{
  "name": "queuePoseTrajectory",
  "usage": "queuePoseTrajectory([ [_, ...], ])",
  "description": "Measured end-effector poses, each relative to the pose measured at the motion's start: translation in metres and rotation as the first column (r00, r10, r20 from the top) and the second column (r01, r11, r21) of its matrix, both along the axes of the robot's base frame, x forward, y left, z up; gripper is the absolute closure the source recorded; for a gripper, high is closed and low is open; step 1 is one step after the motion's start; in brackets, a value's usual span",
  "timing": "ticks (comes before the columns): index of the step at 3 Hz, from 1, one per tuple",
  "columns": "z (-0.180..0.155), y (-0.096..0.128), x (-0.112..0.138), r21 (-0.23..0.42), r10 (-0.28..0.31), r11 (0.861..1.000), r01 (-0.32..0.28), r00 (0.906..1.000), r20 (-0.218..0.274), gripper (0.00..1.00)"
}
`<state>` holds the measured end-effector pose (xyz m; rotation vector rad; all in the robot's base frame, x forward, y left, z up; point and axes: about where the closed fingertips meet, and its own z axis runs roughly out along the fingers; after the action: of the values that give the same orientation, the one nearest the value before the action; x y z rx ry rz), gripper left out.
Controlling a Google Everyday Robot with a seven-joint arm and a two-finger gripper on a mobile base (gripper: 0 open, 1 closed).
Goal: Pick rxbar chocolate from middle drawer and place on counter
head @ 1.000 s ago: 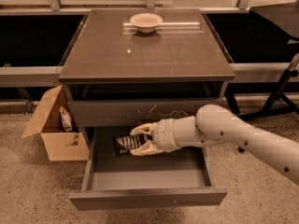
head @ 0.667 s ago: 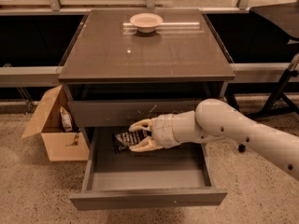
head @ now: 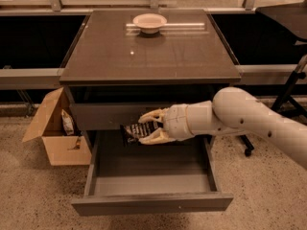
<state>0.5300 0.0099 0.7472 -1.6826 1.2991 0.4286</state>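
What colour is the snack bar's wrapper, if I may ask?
The rxbar chocolate is black with pale lettering, in the gripper over the middle drawer; camera view.

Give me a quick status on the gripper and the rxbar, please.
Gripper shut on rxbar chocolate, at the back of the open middle drawer. Bar not yet on counter. Bowl at its far edge.

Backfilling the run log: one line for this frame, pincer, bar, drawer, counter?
pincer: shut on rxbar chocolate | location: over open middle drawer, near its back | counter: bar not yet there
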Motion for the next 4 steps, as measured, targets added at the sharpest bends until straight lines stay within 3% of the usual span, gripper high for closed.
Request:
queuePoseTrajectory([
  [2, 0.121, -0.050, 0.054, -0.050, -0.037, 0.998, 0.045, 0.9884, 0.147, 1.00],
  [4, 0.139, -0.057, 0.069, -0.027, -0.063, 0.997, 0.068, 0.9864, 0.152, 1.00],
])
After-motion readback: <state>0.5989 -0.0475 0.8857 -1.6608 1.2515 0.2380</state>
